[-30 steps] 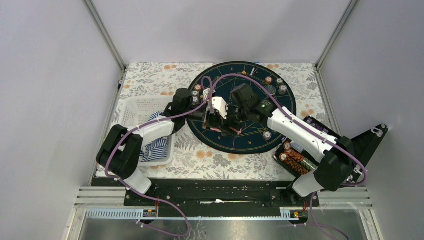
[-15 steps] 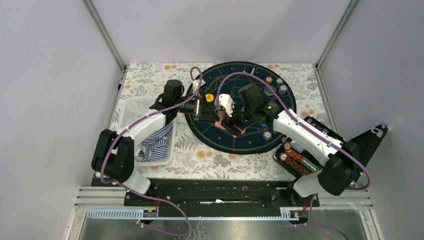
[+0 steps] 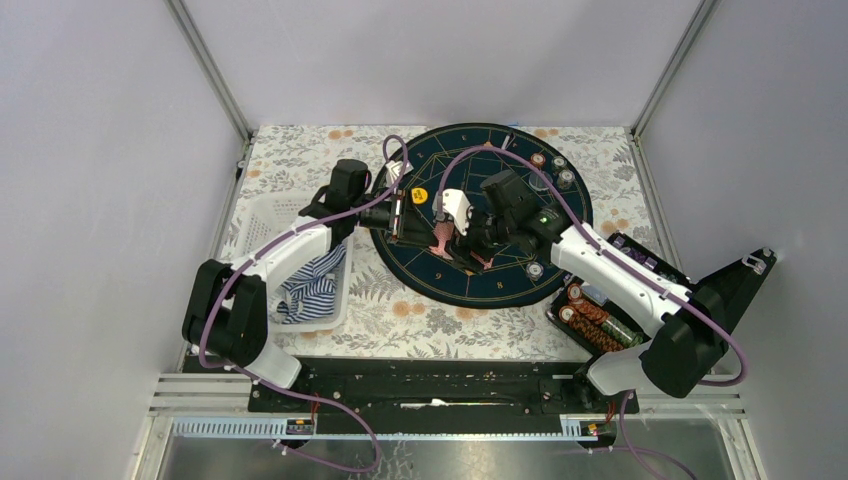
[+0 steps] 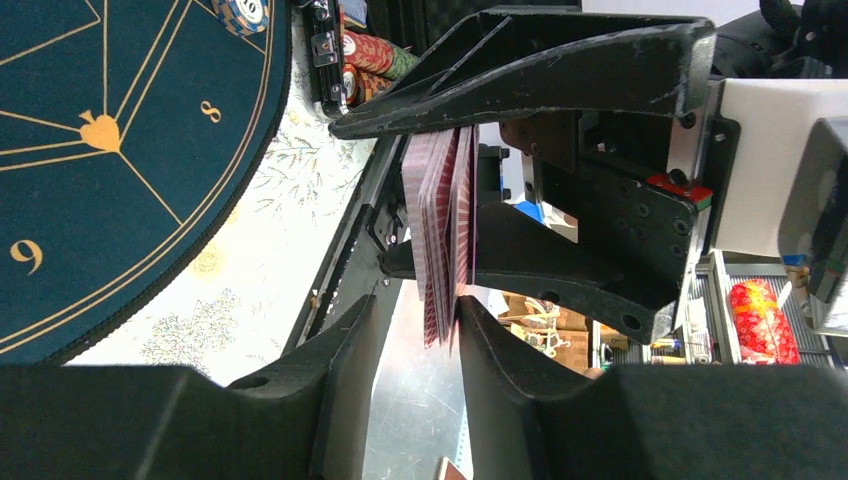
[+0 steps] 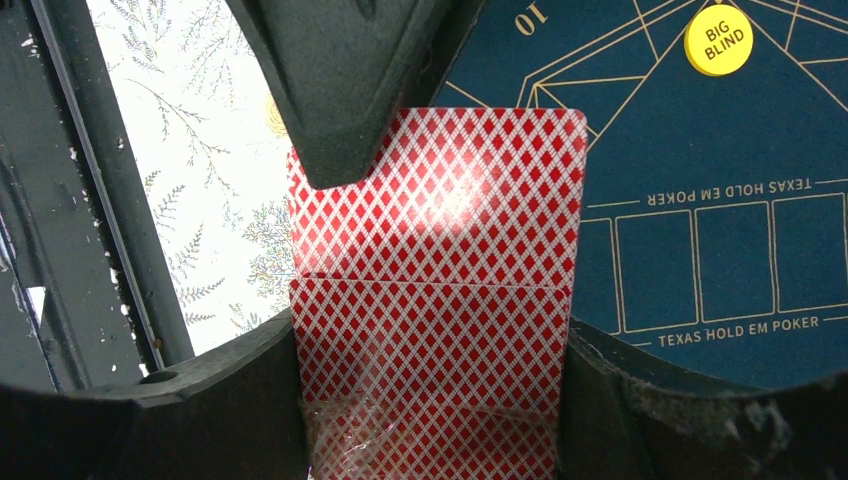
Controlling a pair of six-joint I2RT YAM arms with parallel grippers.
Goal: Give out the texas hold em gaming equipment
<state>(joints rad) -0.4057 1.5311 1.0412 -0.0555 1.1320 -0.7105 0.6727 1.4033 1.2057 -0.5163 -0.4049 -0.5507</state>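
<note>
Partway through, by the look of things. Already set out on the mat (image 3: 500,285): chip stacks (image 3: 552,170) at the far right edge, another at the near right, a yellow disc (image 3: 418,195) left of centre. No dealt cards seen lying anywhere. Cards (image 5: 440,300) clamped as a deck in the right gripper (image 3: 445,240) above the mat's middle, top card slid partly out. Left gripper (image 3: 418,225) just left of it, fingers (image 4: 345,340) narrowly apart astride the deck's edge, not visibly pinching. Probably left: dealing every hand. More chips in a black case (image 3: 590,315), near right. Floral table (image 3: 300,150); at left a white basket (image 3: 265,225) with striped cloth (image 3: 305,295); plain grey walls around.
</note>
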